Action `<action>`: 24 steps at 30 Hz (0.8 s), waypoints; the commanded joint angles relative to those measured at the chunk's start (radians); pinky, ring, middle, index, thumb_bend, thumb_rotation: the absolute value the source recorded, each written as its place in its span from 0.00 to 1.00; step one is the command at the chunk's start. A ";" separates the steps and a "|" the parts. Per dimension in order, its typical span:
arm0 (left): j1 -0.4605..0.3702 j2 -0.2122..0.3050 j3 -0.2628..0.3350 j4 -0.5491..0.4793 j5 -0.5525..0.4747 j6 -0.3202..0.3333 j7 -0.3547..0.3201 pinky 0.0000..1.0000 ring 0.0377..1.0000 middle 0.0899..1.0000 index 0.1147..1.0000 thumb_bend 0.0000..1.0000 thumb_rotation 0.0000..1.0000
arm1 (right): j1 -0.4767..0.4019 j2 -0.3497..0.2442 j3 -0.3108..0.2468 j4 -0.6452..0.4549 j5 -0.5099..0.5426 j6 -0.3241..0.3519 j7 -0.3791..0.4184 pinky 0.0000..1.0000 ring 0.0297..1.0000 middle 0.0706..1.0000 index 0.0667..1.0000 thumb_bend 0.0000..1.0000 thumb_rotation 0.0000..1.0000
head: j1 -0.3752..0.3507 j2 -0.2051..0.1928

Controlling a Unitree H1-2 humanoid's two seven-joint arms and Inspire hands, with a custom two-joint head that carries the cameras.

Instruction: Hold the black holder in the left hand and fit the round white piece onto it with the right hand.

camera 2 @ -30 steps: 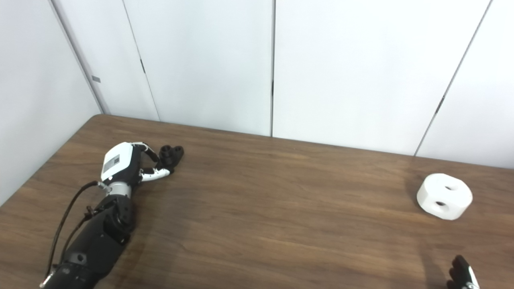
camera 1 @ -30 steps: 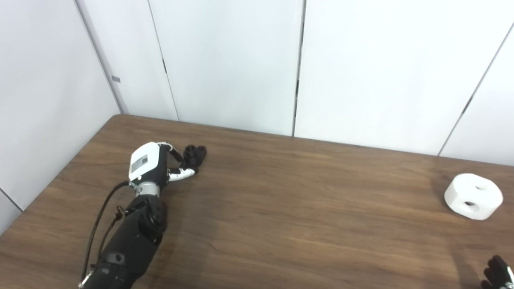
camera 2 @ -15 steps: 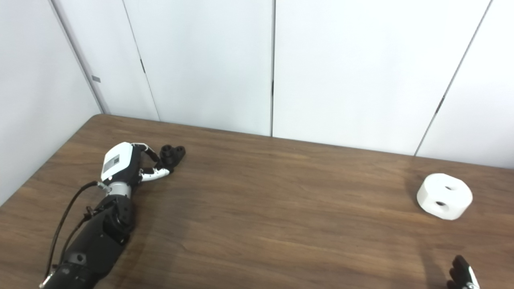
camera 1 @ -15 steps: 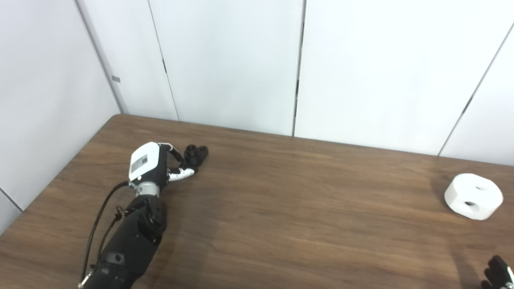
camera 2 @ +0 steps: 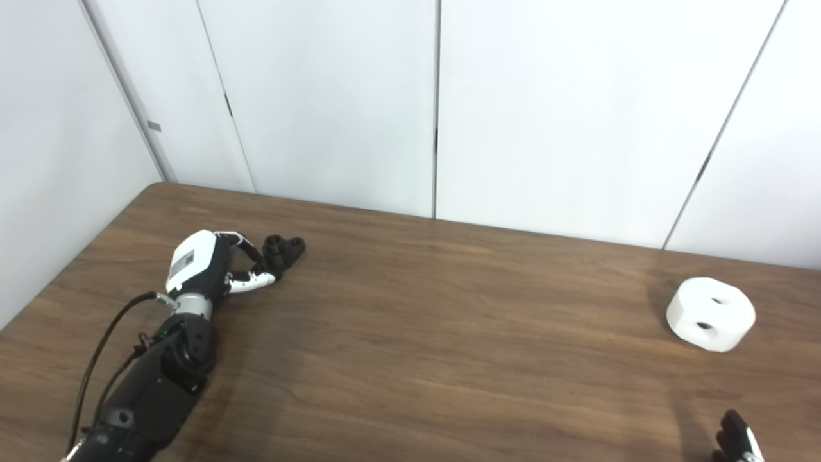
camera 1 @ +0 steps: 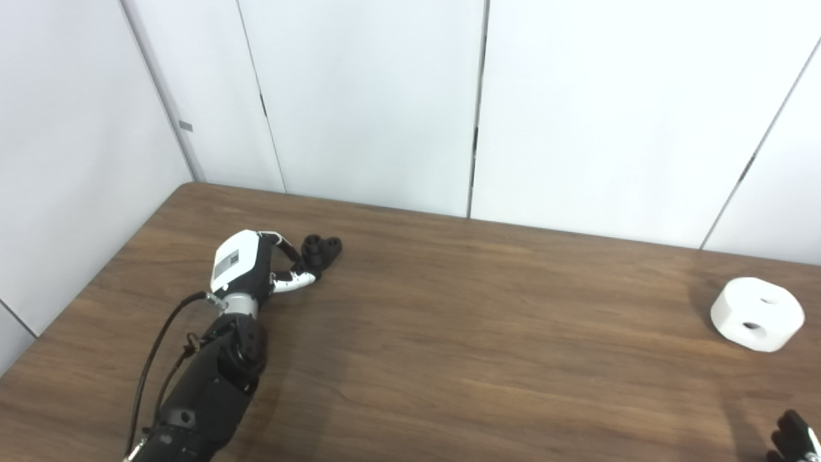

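While the left hand [camera 1: 253, 269] sits near the bench's [camera 1: 449, 359] far left corner, its fingers [camera 1: 282, 247] curl toward the holder [camera 1: 322, 249] with the thumb reaching along the holder's near side, but whether they have clamped it cannot be told from here; the holder appears to rest on the wood. To do this step well, the fingers should wrap the holder's body low and leave its two upright pegs free, since those seem meant for the piece's two holes. The grip should be firm enough that the holder does not twist when pressed from above. Across the bare middle, well apart, the piece [camera 1: 757, 314] lies flat near the right edge, holes up. At the near right corner only the fingertips of the right hand [camera 2: 737, 439] show; their state cannot be told.
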 commanded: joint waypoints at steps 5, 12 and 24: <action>-0.007 0.007 -0.003 -0.020 0.000 -0.007 -0.001 0.86 0.88 0.77 0.42 0.51 0.04 | 0.045 0.018 0.018 0.037 -0.008 0.018 0.000 1.00 1.00 1.00 0.97 0.72 1.00 | 0.000 0.001; 0.010 0.009 -0.006 -0.029 -0.007 -0.042 0.001 0.81 0.86 0.75 0.42 0.51 0.04 | 0.044 0.015 0.018 0.039 -0.003 0.020 0.003 1.00 1.00 1.00 0.98 0.72 1.00 | -0.001 0.006; 0.128 -0.008 -0.054 -0.189 -0.006 -0.071 -0.068 0.78 0.86 0.75 0.42 0.51 0.04 | 0.040 0.018 0.023 0.029 -0.023 0.024 -0.002 1.00 1.00 0.99 0.98 0.67 1.00 | -0.014 0.017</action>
